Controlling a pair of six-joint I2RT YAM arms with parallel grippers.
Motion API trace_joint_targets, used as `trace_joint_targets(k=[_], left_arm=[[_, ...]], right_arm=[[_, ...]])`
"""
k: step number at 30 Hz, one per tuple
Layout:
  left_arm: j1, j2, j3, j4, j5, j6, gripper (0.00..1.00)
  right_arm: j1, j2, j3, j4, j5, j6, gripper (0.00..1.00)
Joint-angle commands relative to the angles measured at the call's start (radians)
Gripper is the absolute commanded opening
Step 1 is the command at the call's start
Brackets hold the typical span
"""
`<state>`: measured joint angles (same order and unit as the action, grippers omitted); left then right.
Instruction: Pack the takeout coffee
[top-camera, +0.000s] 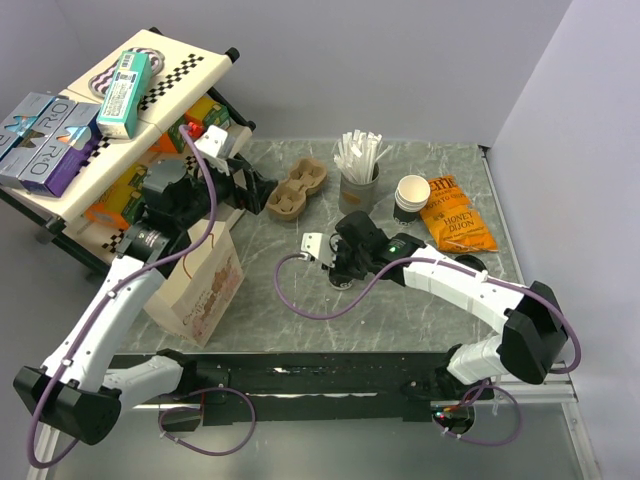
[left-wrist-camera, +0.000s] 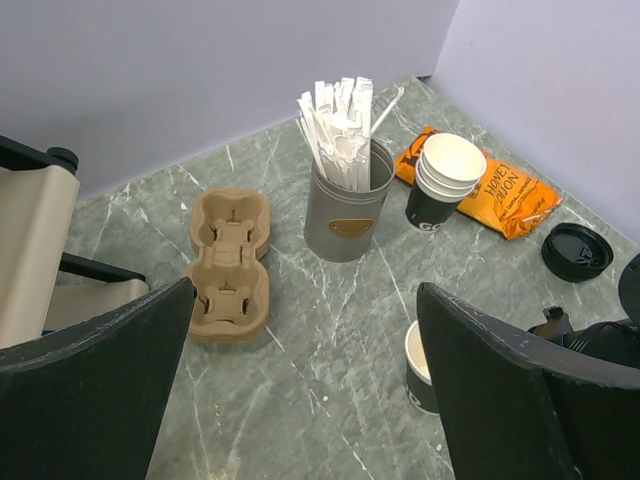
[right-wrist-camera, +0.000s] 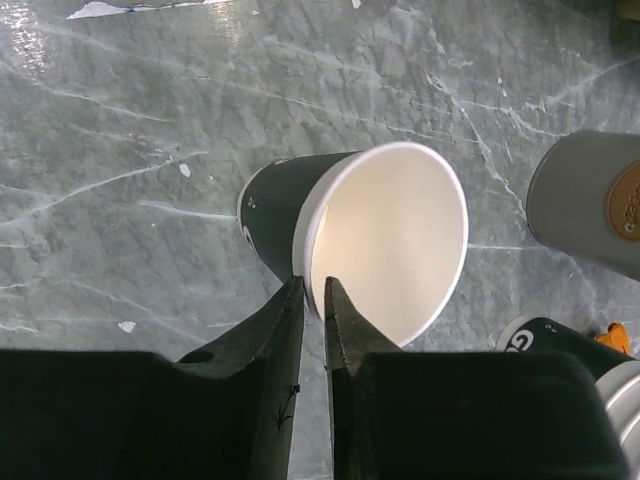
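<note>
Left gripper (left-wrist-camera: 305, 300): released, jaws wide apart, nothing between them; hung over the grey-green marble table (left-wrist-camera: 330, 335).
Bag: brown paper bag with pink print (top-camera: 200, 282) stood upright at the table's left edge, just beside the left arm.
Carrier: tan moulded-pulp cup carrier (left-wrist-camera: 228, 262) lay flat on the table, its pockets bare.
Holder: grey round holder of white wrapped straws (left-wrist-camera: 345, 215) stood right of the carrier.
Coffee: small dark paper cup (right-wrist-camera: 385, 240), white inside, top open, stood on the table in front of the holder.
Right gripper (right-wrist-camera: 317, 290): jaws a narrow slit, one finger each side of the cup's rim. Couldn't tell if it was clamped.
Stack: nested dark paper cups with white rims (left-wrist-camera: 447, 180) stood right of the holder, touching the orange snack packet (left-wrist-camera: 512, 195).
Lid: loose flat black lid (left-wrist-camera: 577, 250) lay near the packet.
</note>
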<state>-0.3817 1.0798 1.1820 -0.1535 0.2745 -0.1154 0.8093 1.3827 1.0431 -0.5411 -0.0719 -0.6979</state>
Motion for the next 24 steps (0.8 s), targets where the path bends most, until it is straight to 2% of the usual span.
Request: trace_joint_targets(k=[1,5,6,8,12,16,17,19,24], left_arm=[[0.001,0.006,0.001,0.051,0.029,0.013,0.99],[0.001,0.015,0.014,0.045,0.040,0.023,0.99],[0.001,0.019,0.016,0.040,0.043,0.026,0.99],[0.001,0.022,0.024,0.032,0.058,0.040,0.99],[0.001,0.038,0.027,0.029,0.086,0.046,0.99],[-0.002,0.057,0.024,0.040,0.163,0.046,0.99],[-0.003,0.065,0.024,0.042,0.178,0.049,0.99],[-0.017,0.068,0.025,0.040,0.201,0.059,1.00],[-0.060,0.081,0.028,0.031,0.230,0.105,1.00]], right_arm=[[0.004,-0.002,0.014,0.006,-0.012,0.003,0.22],[-0.010,-0.023,0.063,-0.080,-0.087,-0.021,0.29],[-0.028,-0.031,0.092,-0.186,-0.209,-0.038,0.31],[-0.065,-0.054,0.179,-0.261,-0.274,-0.049,0.36],[-0.117,-0.088,0.267,-0.410,-0.328,-0.063,0.42],[-0.312,-0.132,0.244,-0.457,-0.388,0.026,0.47],[-0.397,-0.139,0.235,-0.476,-0.391,0.038,0.49],[-0.471,-0.161,0.198,-0.481,-0.387,0.078,0.53],[-0.658,-0.255,0.025,-0.407,-0.233,0.098,0.53]])
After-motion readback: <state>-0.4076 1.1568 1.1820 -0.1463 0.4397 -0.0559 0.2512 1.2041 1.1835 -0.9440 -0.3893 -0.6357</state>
